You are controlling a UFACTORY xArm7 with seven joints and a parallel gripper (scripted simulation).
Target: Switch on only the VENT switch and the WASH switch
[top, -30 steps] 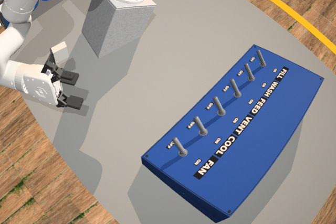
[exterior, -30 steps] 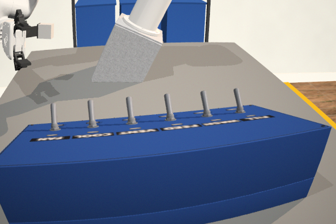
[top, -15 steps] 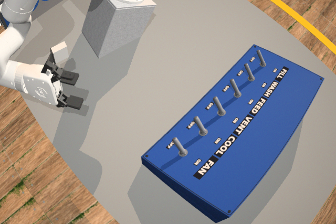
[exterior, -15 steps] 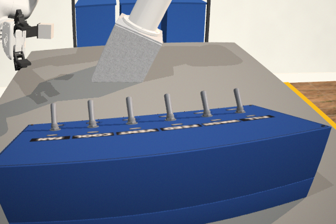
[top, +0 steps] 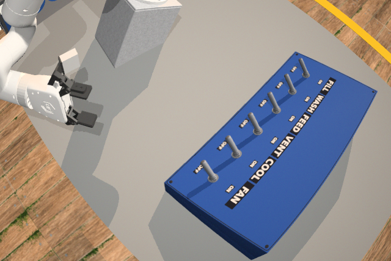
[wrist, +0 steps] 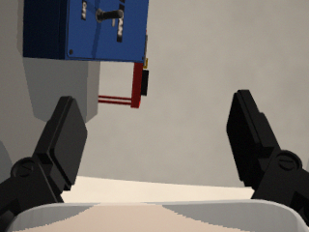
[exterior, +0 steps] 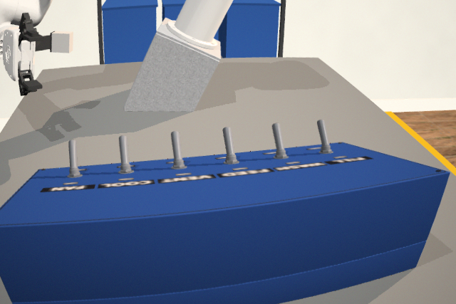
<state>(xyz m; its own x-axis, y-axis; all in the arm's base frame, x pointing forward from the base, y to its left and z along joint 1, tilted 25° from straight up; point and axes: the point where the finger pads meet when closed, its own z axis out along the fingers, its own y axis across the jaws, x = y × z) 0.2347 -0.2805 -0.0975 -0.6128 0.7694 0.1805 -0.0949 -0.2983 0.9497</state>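
The gripper (top: 83, 104) at the left is wide open and holds nothing, far from the blue box (top: 315, 157) of switches at the lower right.

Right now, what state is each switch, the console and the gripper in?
FAN switch: off.
COOL switch: off.
VENT switch: off.
FEED switch: off.
WASH switch: off.
FILL switch: off.
Console: flat on the table, untouched.
Gripper: open, empty, well away from the console.
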